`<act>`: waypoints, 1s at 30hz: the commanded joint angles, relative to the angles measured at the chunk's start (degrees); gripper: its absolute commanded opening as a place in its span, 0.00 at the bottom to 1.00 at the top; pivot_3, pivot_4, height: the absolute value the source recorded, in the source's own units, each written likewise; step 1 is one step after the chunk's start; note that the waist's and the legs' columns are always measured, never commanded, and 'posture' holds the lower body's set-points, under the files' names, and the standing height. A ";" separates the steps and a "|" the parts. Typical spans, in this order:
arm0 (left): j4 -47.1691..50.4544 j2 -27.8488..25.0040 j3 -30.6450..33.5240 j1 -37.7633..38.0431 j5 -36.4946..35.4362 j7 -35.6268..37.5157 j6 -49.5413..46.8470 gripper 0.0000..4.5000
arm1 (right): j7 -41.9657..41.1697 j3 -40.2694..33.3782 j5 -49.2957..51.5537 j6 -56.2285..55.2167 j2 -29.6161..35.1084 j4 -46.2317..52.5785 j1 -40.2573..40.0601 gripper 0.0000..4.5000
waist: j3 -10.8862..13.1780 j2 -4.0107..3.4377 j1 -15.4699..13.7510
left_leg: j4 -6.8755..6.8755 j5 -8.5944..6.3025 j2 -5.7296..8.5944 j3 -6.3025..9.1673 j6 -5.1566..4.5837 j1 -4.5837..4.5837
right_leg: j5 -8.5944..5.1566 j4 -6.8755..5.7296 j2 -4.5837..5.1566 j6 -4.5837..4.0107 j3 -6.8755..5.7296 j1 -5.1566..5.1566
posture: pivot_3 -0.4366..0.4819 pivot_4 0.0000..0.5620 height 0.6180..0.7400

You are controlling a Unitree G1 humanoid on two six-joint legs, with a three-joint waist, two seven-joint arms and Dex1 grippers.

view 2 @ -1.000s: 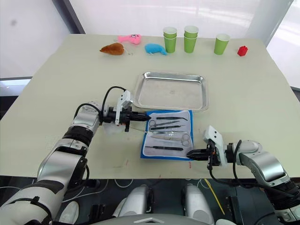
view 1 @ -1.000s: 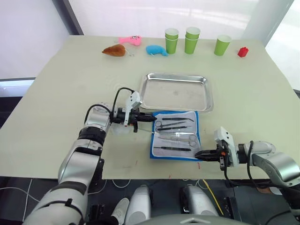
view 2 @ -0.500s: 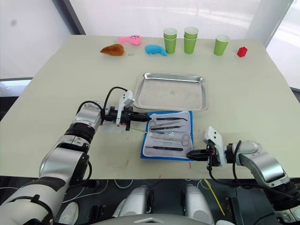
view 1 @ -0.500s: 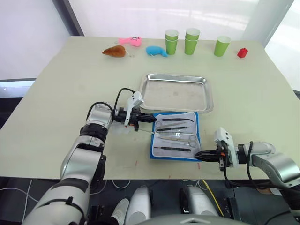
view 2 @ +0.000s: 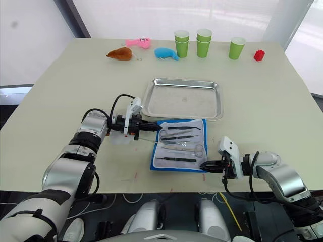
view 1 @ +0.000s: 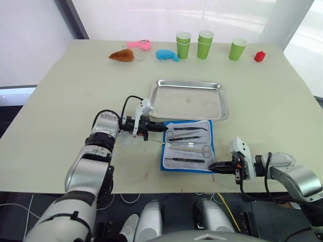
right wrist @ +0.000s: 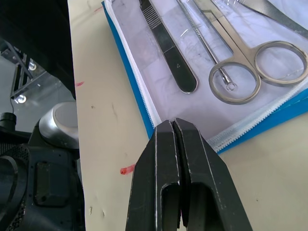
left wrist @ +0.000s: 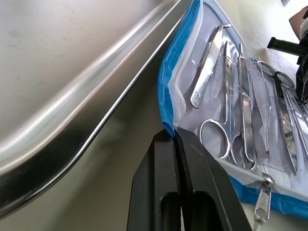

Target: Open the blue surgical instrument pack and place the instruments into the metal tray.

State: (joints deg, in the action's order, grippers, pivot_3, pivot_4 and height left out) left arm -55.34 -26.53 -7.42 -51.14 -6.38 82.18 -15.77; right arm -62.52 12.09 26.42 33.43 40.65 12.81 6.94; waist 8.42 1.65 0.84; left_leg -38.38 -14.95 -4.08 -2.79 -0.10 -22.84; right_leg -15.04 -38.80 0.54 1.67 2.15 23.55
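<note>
Instruments [view 1: 189, 144] are all seen still in the clear pockets of the pack [view 1: 187, 145], which is spread open on the worktop [view 1: 65, 96]. The right claw [view 1: 216, 166] is clenched empty at its near corner, the left claw [view 1: 160, 128] clenched at its far-left corner. Just beyond, the tray [view 1: 189, 99] is not yet filled.

This looks like a robot test lab set up in a bright room. A large pale table [view 1: 60, 101] stands by frosted windows [view 1: 166, 17], laid with unrelated props: green paper cups [view 1: 204, 44], plush toys [view 1: 140, 44], and a red block [view 1: 260, 56]. Cables [view 1: 20, 206] trail across the floor beneath.
</note>
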 commanded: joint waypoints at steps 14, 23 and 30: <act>-2.58 0.55 3.30 2.03 -0.91 -1.91 -3.09 0.44 | 0.73 2.06 -2.15 -0.20 -0.55 -0.86 -1.34 0.00 | -0.21 -0.01 0.08 | 0.00 0.00 0.00 0.00 0.00 0.05 | 0.00 -0.03 -0.01 0.00 0.02 -0.02 | 0.48 0.27 1.00; -2.41 -0.02 5.22 2.21 -2.28 -1.68 -4.69 0.56 | 0.87 1.86 -2.20 -0.24 -0.53 -0.72 -1.63 0.00 | -0.45 -0.01 0.11 | 0.01 0.00 0.00 0.00 0.00 0.11 | 0.00 -0.04 -0.03 -0.01 0.03 -0.05 | 0.48 0.27 1.00; 1.46 -0.95 6.54 3.72 -4.68 0.10 -7.95 0.56 | -0.35 1.55 -0.50 2.24 0.64 0.57 -1.77 0.00 | -0.44 -0.01 0.18 | 0.02 0.00 -0.01 0.00 0.00 0.11 | -0.01 -0.04 -0.04 -0.02 0.06 -0.04 | 0.48 0.27 1.00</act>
State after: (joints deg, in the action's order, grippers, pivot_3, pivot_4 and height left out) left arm -54.39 -26.46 -1.00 -48.80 -10.77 81.81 -22.42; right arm -62.23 12.34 26.00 33.49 40.34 13.17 6.65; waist 7.97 1.64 1.02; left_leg -38.36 -14.96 -4.10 -2.78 -0.10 -22.75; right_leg -15.06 -38.83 0.50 1.64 2.20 23.52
